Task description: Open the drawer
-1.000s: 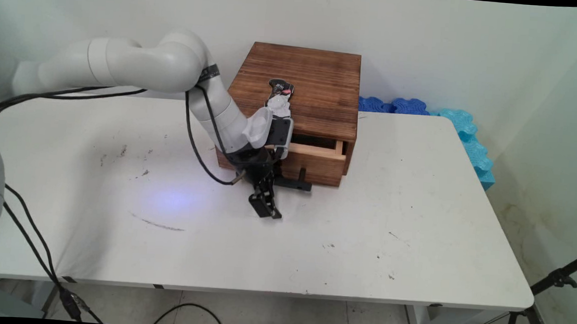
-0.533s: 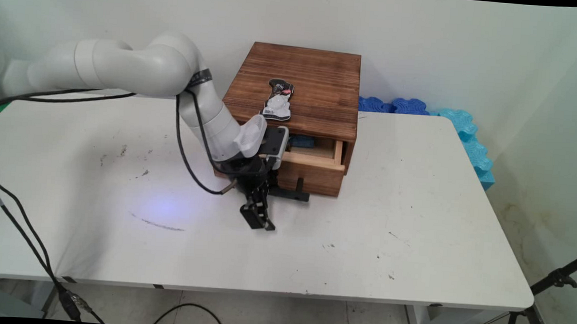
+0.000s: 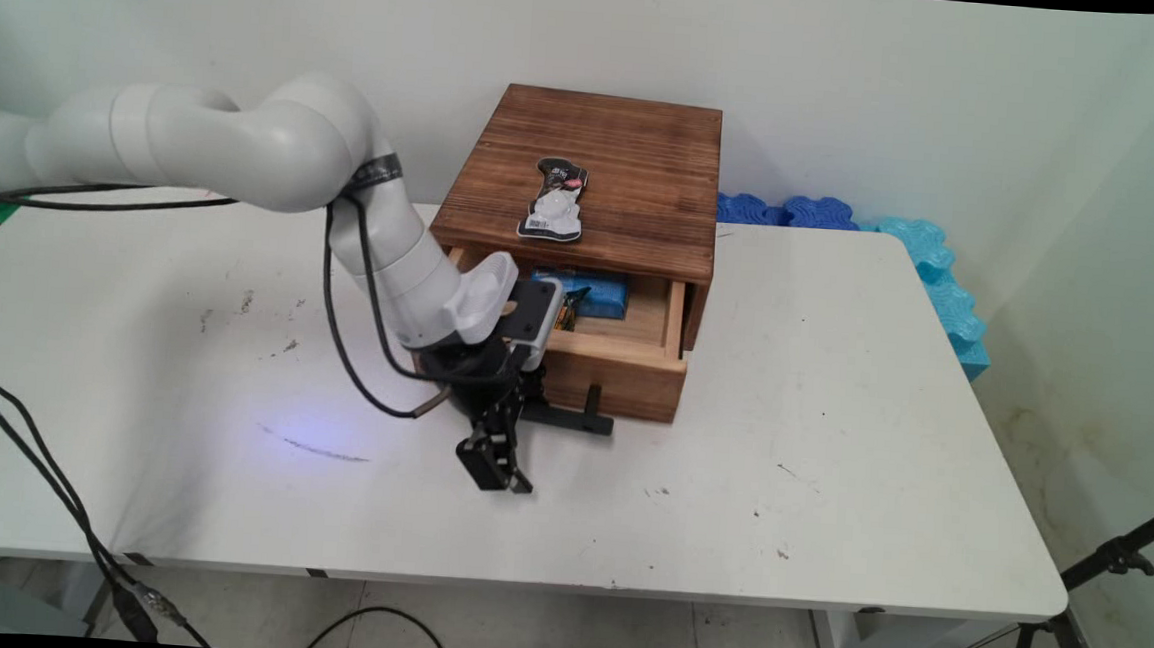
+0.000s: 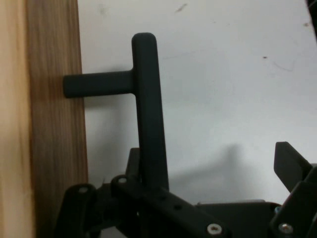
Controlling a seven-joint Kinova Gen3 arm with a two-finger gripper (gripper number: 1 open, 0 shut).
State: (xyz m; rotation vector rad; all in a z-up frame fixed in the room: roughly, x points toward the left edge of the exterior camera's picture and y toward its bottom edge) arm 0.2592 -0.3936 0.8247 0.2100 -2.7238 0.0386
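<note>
The end effector [image 3: 520, 441] has its fingers spread apart, one finger [image 4: 141, 173] hooked behind the black T-handle [image 4: 146, 104] of the wooden drawer [image 3: 625, 362]; the drawer stands pulled out, a blue packet [image 3: 589, 293] inside; a carded item [image 3: 554, 200] lies atop the wooden box [image 3: 597, 165] on the white surface [image 3: 831, 430].

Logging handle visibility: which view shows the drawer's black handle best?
The hand view: the black T-shaped bar handle fills the frame, stem and crossbar clear mostly against the white table top. The main view shows it small, partly behind the pincer.
</note>
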